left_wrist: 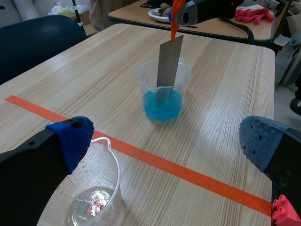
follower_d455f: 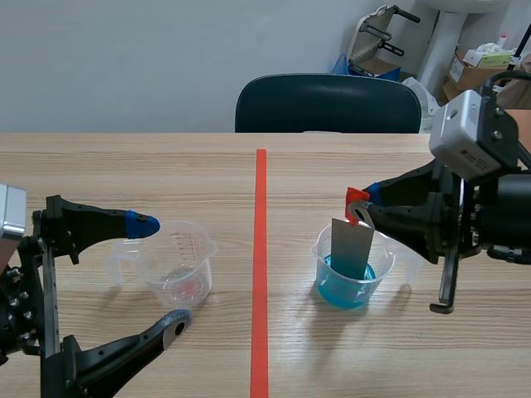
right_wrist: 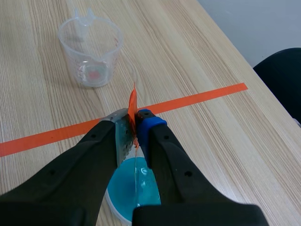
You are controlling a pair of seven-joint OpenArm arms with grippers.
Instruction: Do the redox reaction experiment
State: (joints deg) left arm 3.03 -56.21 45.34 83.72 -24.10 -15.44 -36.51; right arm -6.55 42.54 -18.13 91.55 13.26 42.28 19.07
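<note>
Showing a wooden desk point(follower_d455f: 124, 166) with two vessels, the views centre on a clear plastic measuring cup holding blue liquid point(follower_d455f: 377, 274) point(left_wrist: 150, 101) point(right_wrist: 127, 188), taken here as the reference.

Directly above this cup, the right claw point(follower_d455f: 365, 203) point(right_wrist: 135, 123) is clenched on a small orange-red tab point(follower_d455f: 357, 197) point(left_wrist: 175, 21) point(right_wrist: 132, 106). The tab is pinched between the two pads. From the tab hangs a flat grey metal strip point(follower_d455f: 353, 247) point(left_wrist: 168, 66), nearly upright. Its lower end stands inside the cup and dips into the blue liquid, while its upper part rises clear of the rim.

An orange-red tape line point(follower_d455f: 260, 249) runs across the desk on the robot's left of the reference cup. Beyond that line, well apart from the cup, stands an empty clear plastic measuring cup with a handle, spout and red graduations point(follower_d455f: 174, 265) point(left_wrist: 96, 197) point(right_wrist: 90, 52).

The left claw point(follower_d455f: 162, 271) point(left_wrist: 167, 146) is released, its fingers spread wide. The empty cup sits close beside one blue pad, within the span of the fingers. Whether that pad touches the cup cannot be told.

Past the reference cup, at the far edge of the desk, stands a dark blue chair point(follower_d455f: 328, 104).
</note>
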